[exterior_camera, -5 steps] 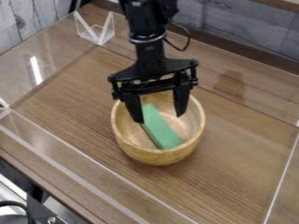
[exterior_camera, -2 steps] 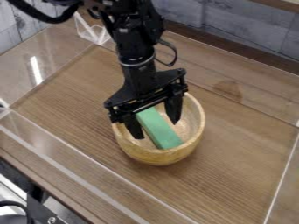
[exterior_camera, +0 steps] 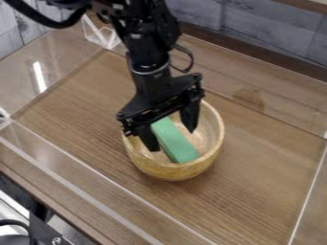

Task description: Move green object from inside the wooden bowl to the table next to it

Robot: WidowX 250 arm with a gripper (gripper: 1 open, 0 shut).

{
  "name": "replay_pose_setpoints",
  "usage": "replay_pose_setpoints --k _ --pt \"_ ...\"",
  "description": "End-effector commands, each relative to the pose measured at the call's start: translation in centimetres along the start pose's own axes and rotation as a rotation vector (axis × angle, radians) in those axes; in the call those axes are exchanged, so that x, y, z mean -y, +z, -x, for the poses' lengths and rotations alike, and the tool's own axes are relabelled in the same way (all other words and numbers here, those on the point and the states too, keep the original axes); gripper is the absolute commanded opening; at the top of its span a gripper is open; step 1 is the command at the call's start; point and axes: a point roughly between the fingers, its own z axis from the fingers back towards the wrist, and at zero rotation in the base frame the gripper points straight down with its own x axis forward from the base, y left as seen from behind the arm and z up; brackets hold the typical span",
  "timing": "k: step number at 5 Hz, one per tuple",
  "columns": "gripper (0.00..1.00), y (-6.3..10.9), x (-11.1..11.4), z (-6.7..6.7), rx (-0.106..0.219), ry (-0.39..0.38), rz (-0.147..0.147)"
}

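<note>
The wooden bowl (exterior_camera: 194,170) is light tan; inside it, the green object (exterior_camera: 174,141) is bright green. Around the bowl, the table (exterior_camera: 76,142) is brown with darker wood-grain streaks. Above the bowl, the robot arm (exterior_camera: 147,57) is black.

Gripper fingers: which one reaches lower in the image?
The left-hand one in the picture; its tip sits slightly lower than the right-hand finger's.

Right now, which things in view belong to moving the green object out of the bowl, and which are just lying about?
Part of the job:
- green object, inside the bowl
- wooden bowl
- table, where the object goes
- gripper, open above the bowl

Just there:
- clear acrylic wall
- dark cable at the lower left corner
</note>
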Motion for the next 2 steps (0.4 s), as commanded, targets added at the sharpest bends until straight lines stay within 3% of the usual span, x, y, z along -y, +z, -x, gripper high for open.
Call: replay_pose_setpoints --k 1,2 --pt "1.00 1.68 0.91 -1.18 0.035 -0.001 0.056" --pt "1.00 1.46 1.12 -1.96 0.047 0.020 0.069"
